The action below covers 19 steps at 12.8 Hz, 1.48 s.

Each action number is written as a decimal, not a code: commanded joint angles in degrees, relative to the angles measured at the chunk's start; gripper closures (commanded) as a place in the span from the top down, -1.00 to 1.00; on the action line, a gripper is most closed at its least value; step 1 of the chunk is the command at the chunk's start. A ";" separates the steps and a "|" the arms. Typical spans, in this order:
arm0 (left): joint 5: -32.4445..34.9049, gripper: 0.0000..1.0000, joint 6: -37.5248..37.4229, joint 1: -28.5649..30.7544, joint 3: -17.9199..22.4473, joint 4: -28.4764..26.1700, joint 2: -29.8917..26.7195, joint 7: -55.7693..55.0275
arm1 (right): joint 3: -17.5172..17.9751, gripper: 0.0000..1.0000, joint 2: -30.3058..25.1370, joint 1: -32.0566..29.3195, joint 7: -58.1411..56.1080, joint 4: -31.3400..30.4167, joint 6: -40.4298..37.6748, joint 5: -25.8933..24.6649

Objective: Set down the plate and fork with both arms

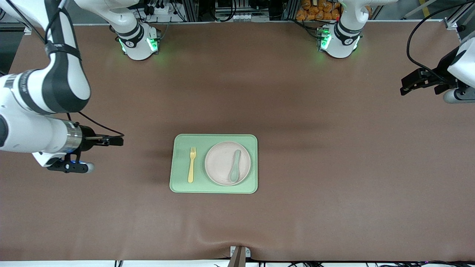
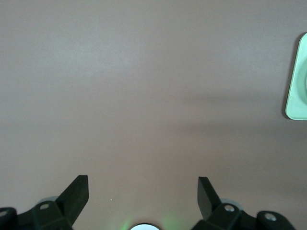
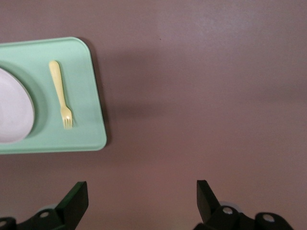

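Observation:
The pale pink plate (image 1: 219, 163) sits on the light-green tray (image 1: 182, 181) in the middle of the table, with a grey-green spoon (image 1: 235, 170) lying in it. The yellow fork (image 1: 191, 165) lies on the tray beside the plate, toward the right arm's end. My right gripper (image 1: 113, 141) is open and empty over bare table off that end of the tray. Its wrist view shows its gripper (image 3: 141, 199), the fork (image 3: 61, 93), the plate's edge (image 3: 12, 110) and the tray (image 3: 88, 124). My left gripper (image 1: 410, 82) is open and empty, over the table's left-arm end.
The brown table mat (image 1: 334, 167) surrounds the tray. The left wrist view shows the left gripper (image 2: 143, 196) over bare mat, with only a corner of the tray (image 2: 295, 96) at the frame's edge. Both arm bases stand along the table's robot-side edge.

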 commanded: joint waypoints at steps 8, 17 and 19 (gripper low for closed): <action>0.63 1.00 0.09 0.54 -0.30 -0.27 -0.79 1.06 | 0.96 1.00 -4.33 -4.64 -10.07 -1.03 -7.62 -0.23; 0.63 1.00 -0.17 0.54 -0.30 -0.27 -0.97 1.06 | 0.79 1.00 -13.37 -5.69 -10.61 -1.29 -9.38 -3.22; 0.63 1.00 -0.43 0.54 -0.30 -0.27 -1.14 1.06 | 0.88 1.00 -17.06 -5.78 -10.52 -2.69 -9.38 -6.19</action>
